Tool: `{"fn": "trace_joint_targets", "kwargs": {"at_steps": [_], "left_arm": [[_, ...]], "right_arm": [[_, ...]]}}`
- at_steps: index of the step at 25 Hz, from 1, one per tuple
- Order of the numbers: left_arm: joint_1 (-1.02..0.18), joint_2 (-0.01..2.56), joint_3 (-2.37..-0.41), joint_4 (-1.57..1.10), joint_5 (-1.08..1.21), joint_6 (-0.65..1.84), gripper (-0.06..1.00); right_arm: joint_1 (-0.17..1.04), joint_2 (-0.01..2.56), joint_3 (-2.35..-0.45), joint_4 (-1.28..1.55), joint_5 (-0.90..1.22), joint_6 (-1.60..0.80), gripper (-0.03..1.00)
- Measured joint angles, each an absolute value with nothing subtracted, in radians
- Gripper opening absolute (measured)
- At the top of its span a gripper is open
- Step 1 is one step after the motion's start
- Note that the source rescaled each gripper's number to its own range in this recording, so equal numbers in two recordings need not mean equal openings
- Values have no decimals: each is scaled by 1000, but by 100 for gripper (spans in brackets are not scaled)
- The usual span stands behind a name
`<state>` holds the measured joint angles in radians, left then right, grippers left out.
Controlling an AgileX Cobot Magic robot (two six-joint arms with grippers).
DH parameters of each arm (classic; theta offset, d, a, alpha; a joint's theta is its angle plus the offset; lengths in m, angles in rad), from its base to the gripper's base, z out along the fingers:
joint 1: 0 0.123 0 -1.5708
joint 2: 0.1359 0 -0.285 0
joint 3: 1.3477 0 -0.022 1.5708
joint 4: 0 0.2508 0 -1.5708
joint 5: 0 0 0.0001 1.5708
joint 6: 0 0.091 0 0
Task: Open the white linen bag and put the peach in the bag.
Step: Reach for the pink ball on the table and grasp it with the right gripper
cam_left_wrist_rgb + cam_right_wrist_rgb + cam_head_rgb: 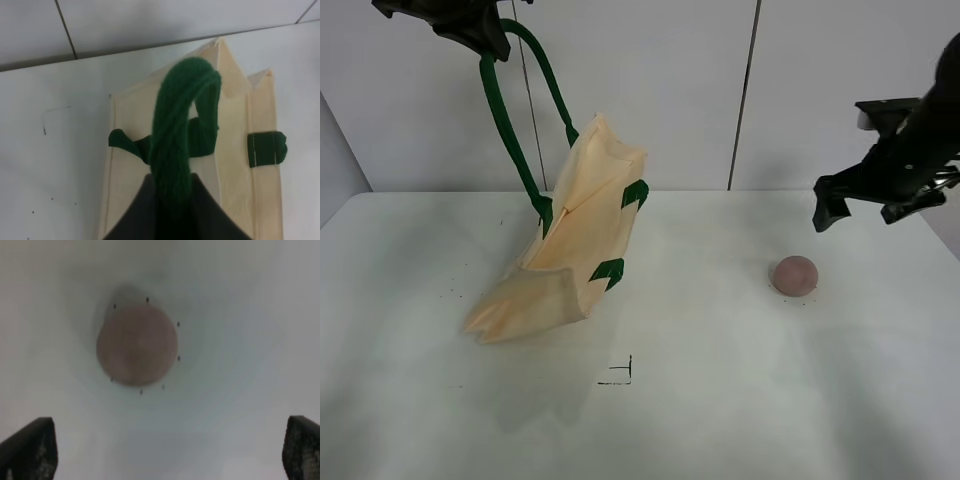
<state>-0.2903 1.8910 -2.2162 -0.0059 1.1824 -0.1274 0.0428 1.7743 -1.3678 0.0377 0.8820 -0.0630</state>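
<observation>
Though apart, peach (137,344) below right jaws

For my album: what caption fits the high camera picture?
Left jaws hold the bag up by its strap; peach lies on the table.

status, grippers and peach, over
Left gripper shut on dark green strap handle, cream cloth bag tilted. Right gripper open above round pink-brown peach on white table. Nothing between.

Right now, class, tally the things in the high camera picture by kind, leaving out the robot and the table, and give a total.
Bag: 1
Peach: 1
Total: 2
</observation>
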Motion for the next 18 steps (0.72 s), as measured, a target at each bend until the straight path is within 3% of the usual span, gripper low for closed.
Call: {"fn": "trace_joint_targets", "kwargs": {"at_steps": [4, 18], "left_arm": [[-290, 1891, -2216, -6, 1182, -127, 0], [-290, 1891, -2216, -6, 1182, -127, 0]], "right_arm": [[43, 1911, -1475, 44, 901, -81, 100], [78, 2082, -1481, 76, 853, -111, 100]]}}
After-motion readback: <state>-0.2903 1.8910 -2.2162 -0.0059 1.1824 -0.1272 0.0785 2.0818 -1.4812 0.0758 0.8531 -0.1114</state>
